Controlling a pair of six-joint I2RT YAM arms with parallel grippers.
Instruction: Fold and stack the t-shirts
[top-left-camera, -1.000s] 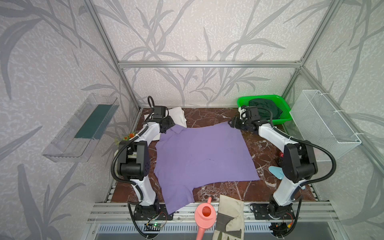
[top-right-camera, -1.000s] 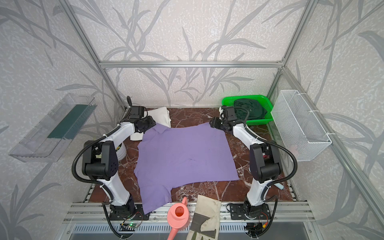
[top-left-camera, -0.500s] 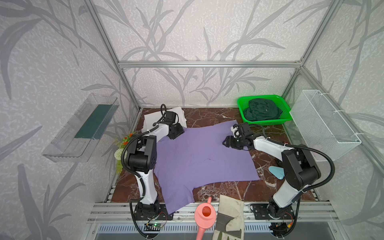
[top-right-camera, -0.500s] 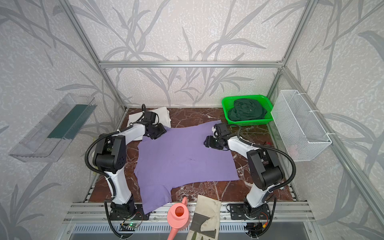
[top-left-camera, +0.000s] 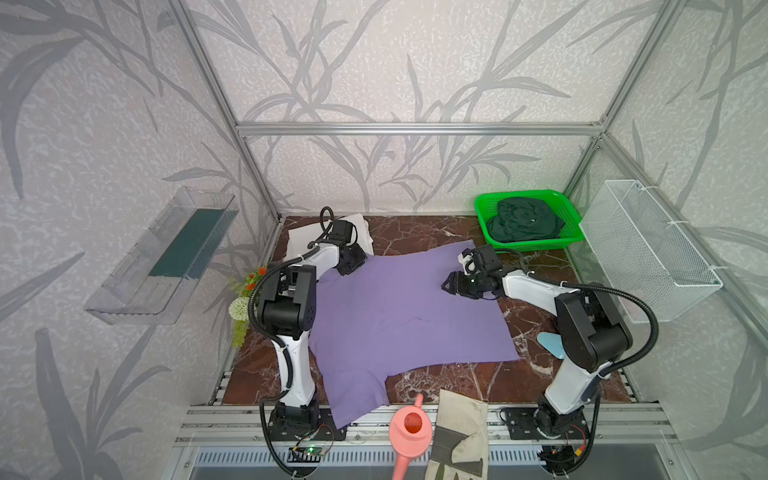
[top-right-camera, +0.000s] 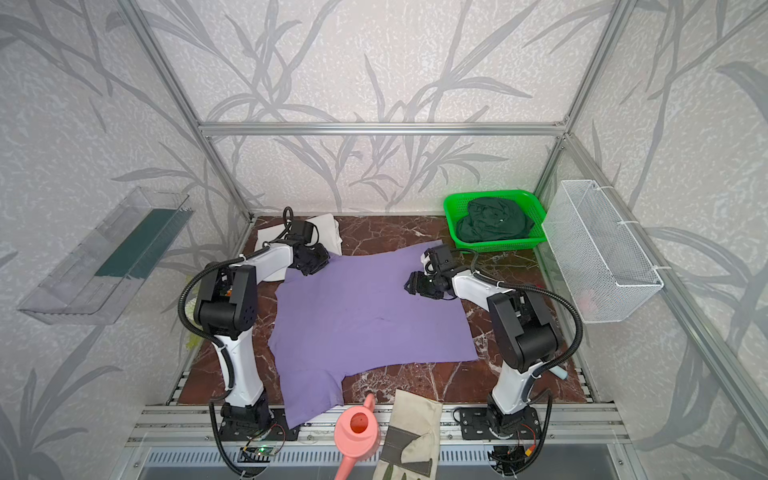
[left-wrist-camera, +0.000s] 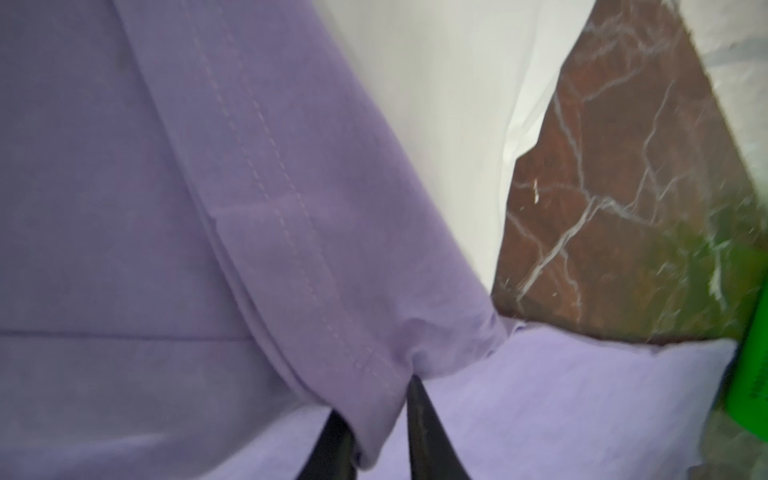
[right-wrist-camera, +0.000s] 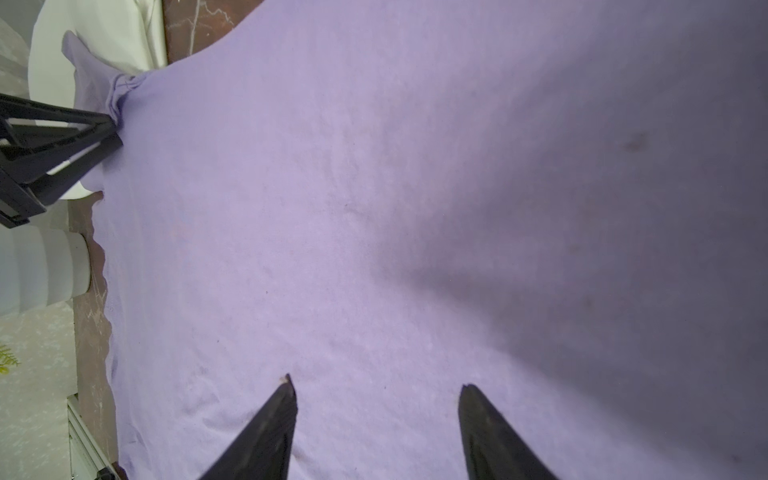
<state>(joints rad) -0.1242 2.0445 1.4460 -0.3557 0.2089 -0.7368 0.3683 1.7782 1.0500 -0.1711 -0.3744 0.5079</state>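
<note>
We see lavender t-shirt (top-left-camera: 399, 316) spread flat on dark marble worktop (top-left-camera: 415, 241), plain side up, few faint creases, one sleeve trailing over near edge onto rail. Its far left corner, stitched hem showing, bunched and pinched in left end effector (left-wrist-camera: 376, 419), just over white t-shirt (top-left-camera: 300, 241). White one lies flat in far left corner, partly hidden from us. Dark green t-shirt (top-left-camera: 523, 224) sits crumpled in green basket (top-left-camera: 482, 208), far right corner

Lavender t-shirt (top-left-camera: 399, 316): soft matt knit cloth, hem with 2 stitch rows. Desk (top-left-camera: 419, 237): glossy red-brown marble look, white veins. Green basket (top-left-camera: 540, 245): shiny plastic lattice. Wire basket (top-left-camera: 648, 257): white metal mesh. Watering can (top-left-camera: 409, 432): smooth pink plastic. Glove (top-left-camera: 461, 415): coarse matt cloth.
</note>
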